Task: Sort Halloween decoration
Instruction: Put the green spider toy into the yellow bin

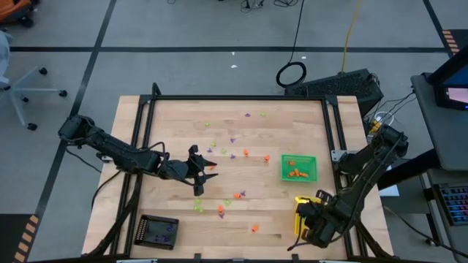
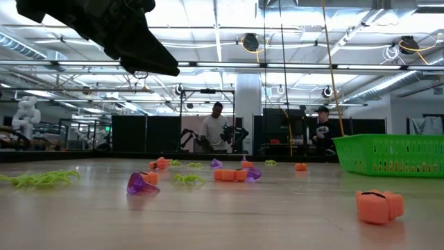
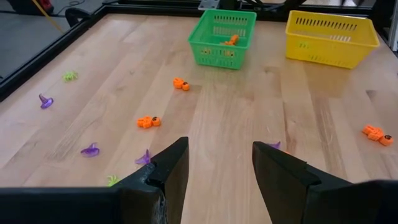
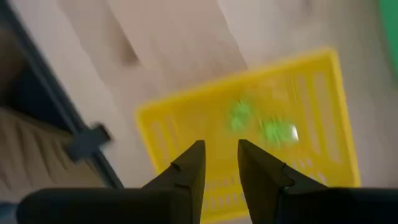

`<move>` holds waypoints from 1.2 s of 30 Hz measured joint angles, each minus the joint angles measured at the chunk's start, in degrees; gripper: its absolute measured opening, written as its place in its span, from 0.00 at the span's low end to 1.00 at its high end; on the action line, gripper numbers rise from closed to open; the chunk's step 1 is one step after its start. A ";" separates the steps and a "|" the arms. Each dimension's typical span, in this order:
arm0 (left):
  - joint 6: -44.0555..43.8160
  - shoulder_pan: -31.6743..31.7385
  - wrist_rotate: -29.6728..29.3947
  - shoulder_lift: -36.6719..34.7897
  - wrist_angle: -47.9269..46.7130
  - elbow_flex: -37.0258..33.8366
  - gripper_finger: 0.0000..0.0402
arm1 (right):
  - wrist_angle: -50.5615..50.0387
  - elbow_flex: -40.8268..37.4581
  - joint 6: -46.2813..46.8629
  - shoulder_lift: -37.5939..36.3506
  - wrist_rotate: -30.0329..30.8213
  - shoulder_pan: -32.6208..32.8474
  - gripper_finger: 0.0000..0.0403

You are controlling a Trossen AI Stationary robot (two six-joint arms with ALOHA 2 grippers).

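Observation:
The Halloween decoration lies scattered on the wooden table as small orange (image 3: 148,122), purple (image 3: 91,150) and lime-green (image 3: 69,76) trinkets. My left gripper (image 3: 217,149) hovers open above the table's middle (image 1: 199,174), with nothing between its fingers. My right gripper (image 4: 219,149) points down over the yellow tray (image 4: 186,118) at the near right (image 1: 307,215). Its fingers stand apart with nothing between them. Two lime-green trinkets (image 4: 239,115) lie on the yellow tray's floor. Orange trinkets (image 3: 231,40) lie in the green tray (image 3: 214,53).
A black tray (image 1: 159,231) holding purple pieces sits at the near left. The green tray (image 1: 298,158) stands right of centre, just beyond the yellow one. A dark metal frame (image 1: 234,97) borders the table. People stand in the room beyond the table's far edge (image 2: 216,132).

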 joint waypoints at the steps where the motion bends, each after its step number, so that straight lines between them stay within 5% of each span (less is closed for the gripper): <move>1: -0.02 -0.02 -0.03 0.00 0.00 0.00 0.45 | 0.00 0.99 -0.39 0.00 2.06 0.22 0.20; 9: -0.11 -0.07 -0.01 0.00 -0.09 0.00 0.45 | 4.43 3.71 -13.81 0.00 24.27 1.02 0.19; 16: 1.70 -4.64 0.07 0.00 1.27 -0.02 0.45 | 22.70 -1.09 -34.60 0.00 46.26 -0.26 0.19; 24: 3.02 -12.29 -0.90 0.00 1.06 -0.02 0.45 | 46.06 -9.75 -51.86 0.04 48.39 -4.76 0.19; 36: 4.57 -19.45 -0.76 5.63 0.78 -0.04 0.45 | 57.45 -16.81 -52.10 0.04 47.59 -11.38 0.19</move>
